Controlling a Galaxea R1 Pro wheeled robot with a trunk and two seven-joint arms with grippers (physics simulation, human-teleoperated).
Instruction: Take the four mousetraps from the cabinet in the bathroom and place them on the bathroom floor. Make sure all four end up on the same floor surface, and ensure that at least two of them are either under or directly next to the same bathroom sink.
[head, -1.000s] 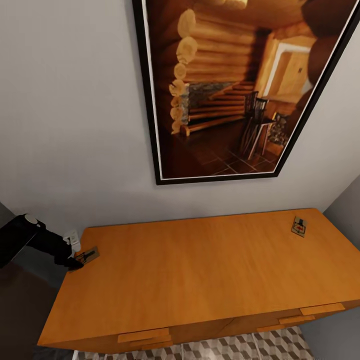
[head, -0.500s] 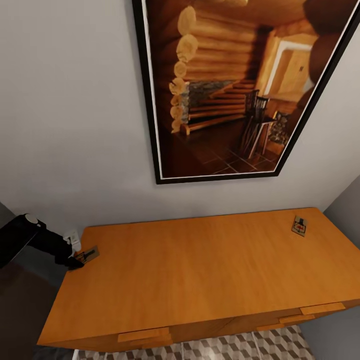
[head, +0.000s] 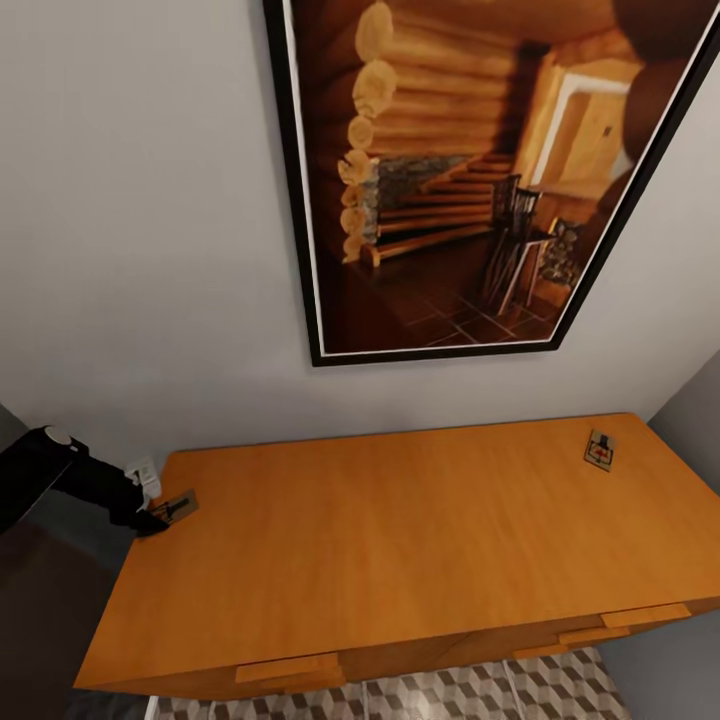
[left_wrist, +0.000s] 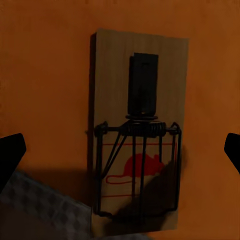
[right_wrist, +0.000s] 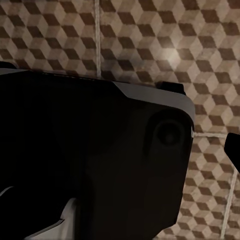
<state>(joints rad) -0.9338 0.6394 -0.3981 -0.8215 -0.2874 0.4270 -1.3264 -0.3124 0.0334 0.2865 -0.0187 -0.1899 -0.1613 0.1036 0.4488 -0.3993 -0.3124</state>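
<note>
overhead, the left gripper (head: 150, 522) sat at the far left corner of the cabinet (head: 400, 540), its dark tips at the near mousetrap (head: 174, 508) on the corner edge. left wrist camera: two black fingertips (left_wrist: 11, 155) stood wide apart at the frame's sides, the mousetrap (left_wrist: 137, 132) lying flat between them on the orange top, neither tip touching it. trap details: wooden plate, black bar, coiled spring, wire bow, red mouse print. one end of the plate reached past the cabinet edge, with patterned tile showing below.

left arm: black forearm came in from the left edge of the head view, slanting down to the corner, wrist bent toward the trap.

second mousetrap (head: 598, 451) lay flat near the far right corner of the cabinet top, well apart from the first. drawer handles showed along the front edge. bathroom floor (head: 480, 695) with cube-pattern tile was visible below the cabinet front. large framed picture (head: 470, 170) of a log interior hung on the wall above.

right wrist camera: looked down on the bathroom floor (right_wrist: 150, 40), with a dark robot body part (right_wrist: 90, 160) across most of the frame. one dark fingertip (right_wrist: 233, 147) showed at the edge; spread of the right fingers could not be told.
</note>
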